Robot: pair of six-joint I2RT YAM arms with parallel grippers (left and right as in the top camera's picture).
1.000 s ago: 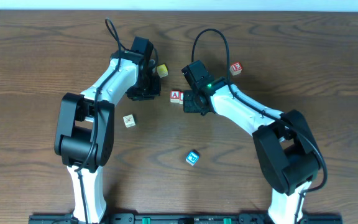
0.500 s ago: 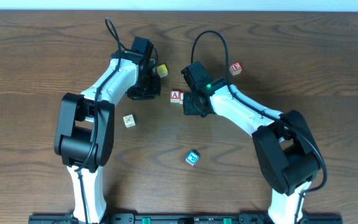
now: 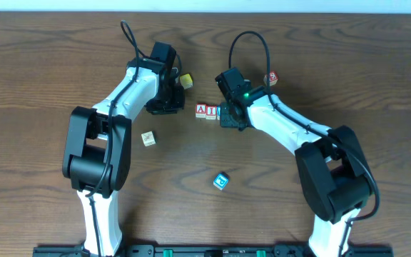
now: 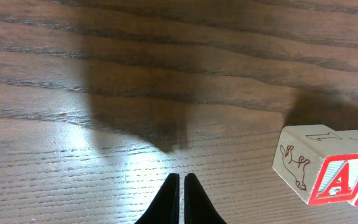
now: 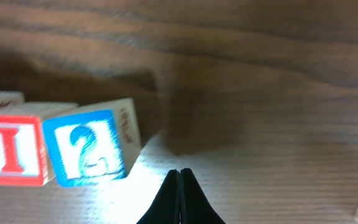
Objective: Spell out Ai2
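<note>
The dark wood-grain table point(image 3: 377, 64) fills the overhead view. Just off its centre, toward 12 o'clock, three lettered cubes stand in a touching row. The "A" cube point(image 3: 201, 111) is first, the "I" cube point(image 3: 211, 111) sits at its 3 o'clock, and the "2" cube point(image 5: 86, 149) comes next at 3 o'clock again, mostly hidden from above by the right arm.

The right gripper point(image 5: 179, 177) has its fingers pressed together on nothing, with its tips just beside the "2" cube. The left gripper point(image 4: 179, 182), at 9 o'clock of the "A" cube and apart from it, is likewise pinched closed and empty.

Around the row lie a yellow cube point(image 3: 185, 81) at 11 o'clock, a red cube point(image 3: 270, 78) at 2 o'clock, a blue cube point(image 3: 221, 180) at 6 o'clock and a pale cube point(image 3: 148, 138) at 8 o'clock.
</note>
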